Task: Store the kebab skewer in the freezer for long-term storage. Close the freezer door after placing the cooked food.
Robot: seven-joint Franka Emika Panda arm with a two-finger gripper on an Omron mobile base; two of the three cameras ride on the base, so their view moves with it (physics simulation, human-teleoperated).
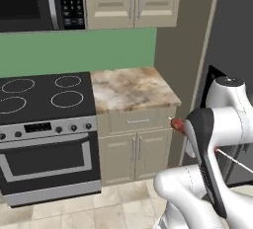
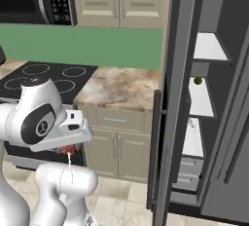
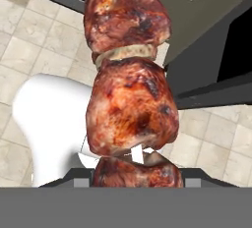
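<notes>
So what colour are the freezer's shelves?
White; the freezer stands open and its shelves show best in the right base view.

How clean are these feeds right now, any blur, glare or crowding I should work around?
Hand view: the kebab skewer sits so close that its meat looks soft and crowds the frame. Left base view: even, flat light, no glare on the stove. Right base view: sharp; the freezer shelves read bright white against the dark interior.
</notes>
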